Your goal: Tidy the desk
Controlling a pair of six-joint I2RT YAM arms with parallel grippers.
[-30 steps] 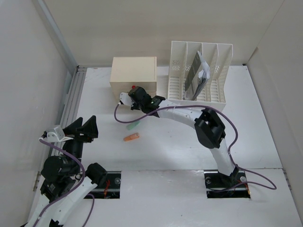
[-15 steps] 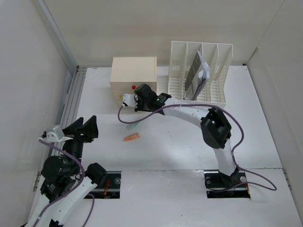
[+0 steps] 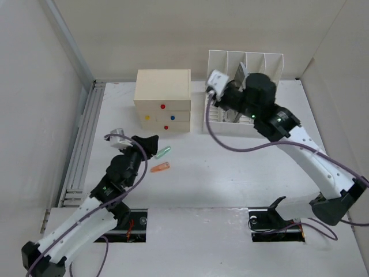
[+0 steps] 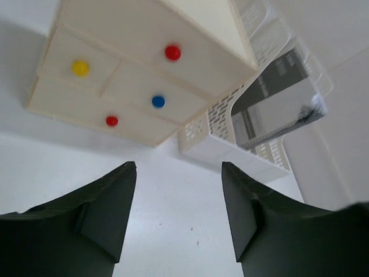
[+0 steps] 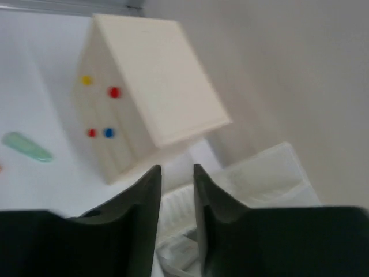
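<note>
The worktop (image 3: 230,173) lies flat under both arms, walled by white panels, with a rail (image 3: 81,144) down its left edge. A drawer box (image 3: 163,92) and a file rack (image 3: 253,69) stand side by side at its far edge. A green piece (image 3: 163,153) and an orange piece (image 3: 159,168) lie loose left of centre, in front of the box. The step in hand looks like working the drawer box. The left claw (image 4: 177,167) is spread and empty, well above the table, facing the drawer fronts. Next it likely must move forward to the box front and take a drawer knob. The right claw (image 5: 177,168) is slightly parted, gripping nothing, raised by the rack's front left corner. A second ago it was clenched at the box front, and the left arm was folded back by the rail.
</note>
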